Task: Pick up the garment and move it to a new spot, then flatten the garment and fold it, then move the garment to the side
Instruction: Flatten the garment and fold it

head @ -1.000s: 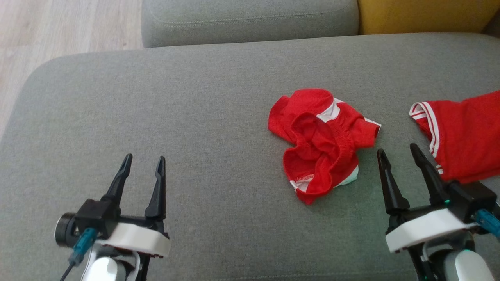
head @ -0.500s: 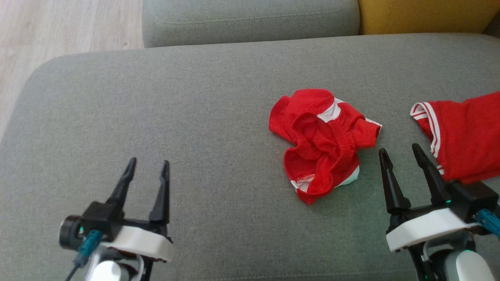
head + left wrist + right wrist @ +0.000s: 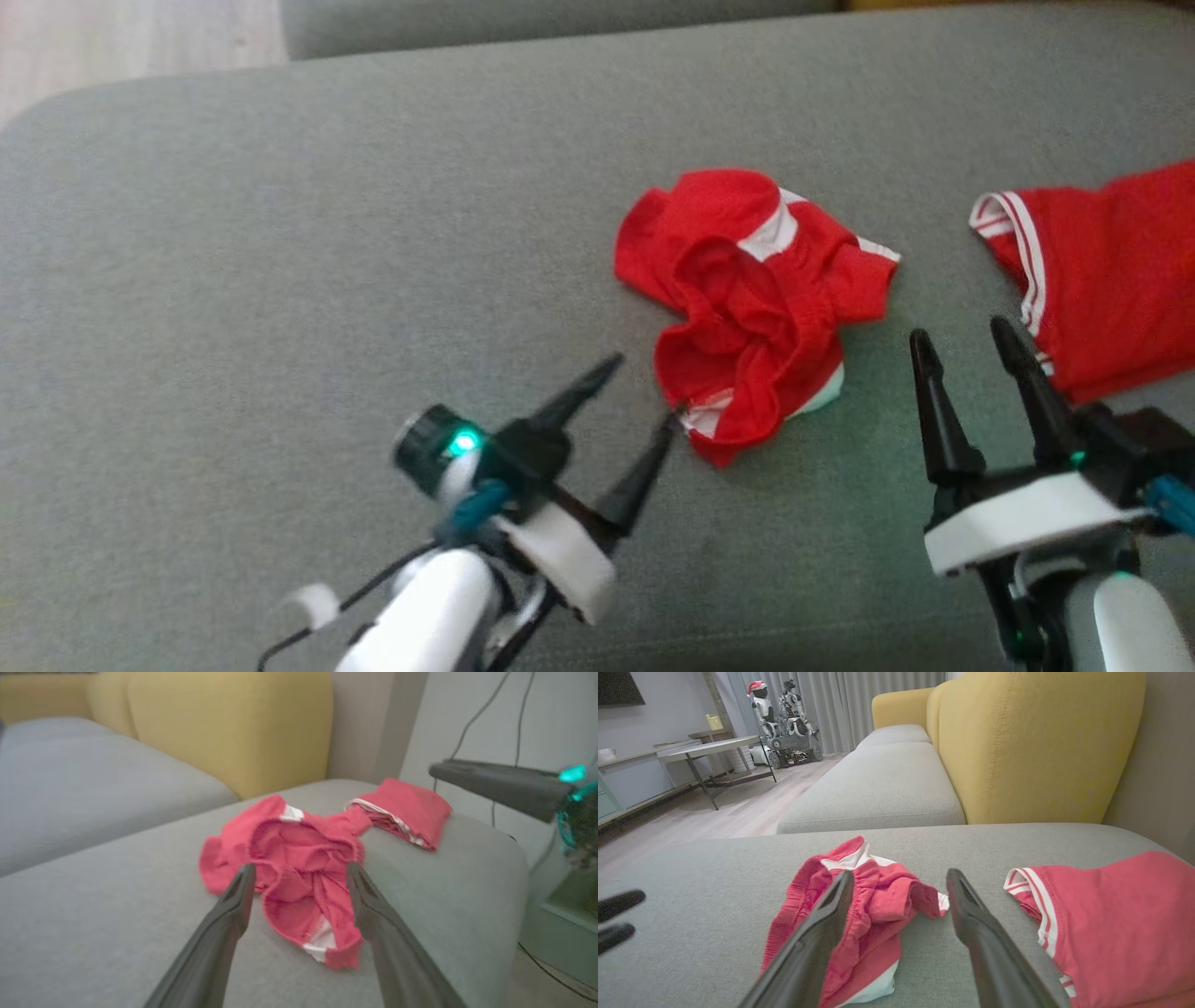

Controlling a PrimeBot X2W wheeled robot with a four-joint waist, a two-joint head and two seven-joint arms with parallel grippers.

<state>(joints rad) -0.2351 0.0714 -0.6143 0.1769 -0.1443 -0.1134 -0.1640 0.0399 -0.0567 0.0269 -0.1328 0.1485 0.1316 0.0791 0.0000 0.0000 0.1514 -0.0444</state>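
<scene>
The garment [image 3: 752, 299] is a crumpled pair of red shorts with white trim, lying on the grey sofa cushion [image 3: 280, 233]. My left gripper [image 3: 644, 390] is open and angled toward the garment's near left edge, its nearer fingertip right at the white hem. In the left wrist view the garment [image 3: 299, 854] lies just beyond the open left gripper [image 3: 300, 867]. My right gripper [image 3: 960, 331] is open and empty, hovering to the right of the garment. From the right wrist, the garment [image 3: 878, 905] sits behind the left finger of the right gripper [image 3: 900, 873].
A second red garment with white stripes [image 3: 1092, 271] lies flat at the cushion's right end, close to my right gripper. A yellow backrest [image 3: 1041, 742] rises behind. Wooden floor [image 3: 112, 37] lies beyond the cushion's far left corner, with a low table [image 3: 714, 746] farther off.
My left gripper has swung right and forward, up to the garment's near left edge. The head camera has tilted down a little. The right gripper and both garments have stayed put.
</scene>
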